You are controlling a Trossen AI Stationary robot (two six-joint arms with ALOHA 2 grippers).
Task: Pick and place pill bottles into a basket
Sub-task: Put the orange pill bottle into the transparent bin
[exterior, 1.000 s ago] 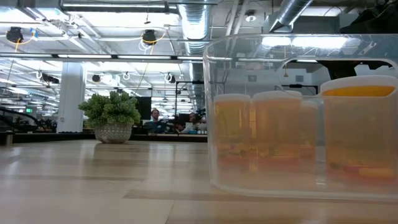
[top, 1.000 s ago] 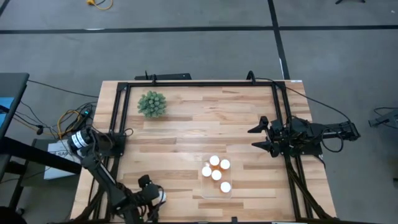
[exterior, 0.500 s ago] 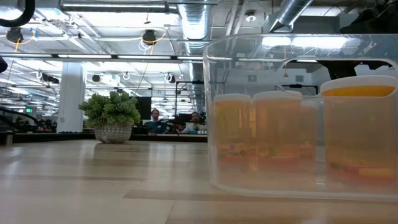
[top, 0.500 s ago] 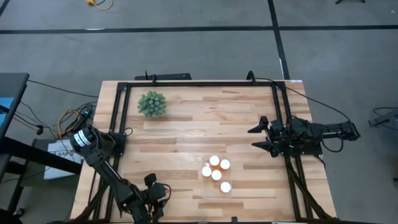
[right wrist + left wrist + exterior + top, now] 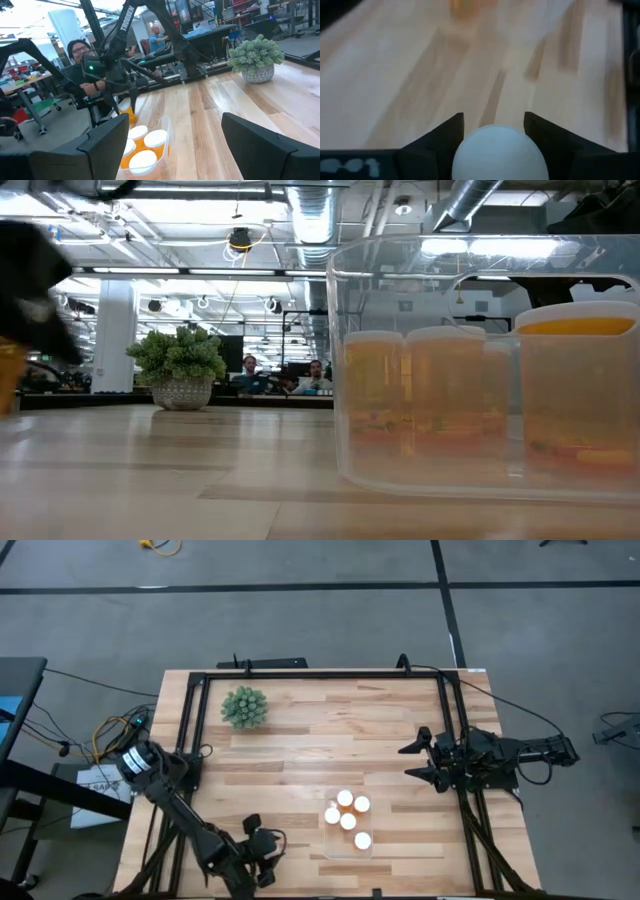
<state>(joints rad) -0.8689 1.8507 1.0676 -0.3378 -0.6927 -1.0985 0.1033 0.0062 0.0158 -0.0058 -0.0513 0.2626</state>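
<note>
At the near edge of the light wooden table [image 5: 300, 740], the left end effector [image 5: 262, 850] grips a small orange pill bottle with a round white cap [image 5: 496, 153] between its two dark fingers [image 5: 445, 137]. Just right of it stands the clear rectangular plastic basket [image 5: 349, 823], holding five white-capped orange bottles [image 5: 346, 821] upright. At the right table edge, the right end effector [image 5: 417, 759] rests with fingers spread wide apart, empty. At the far left corner sits the spiky green ball-shaped plant [image 5: 244, 707].
</note>
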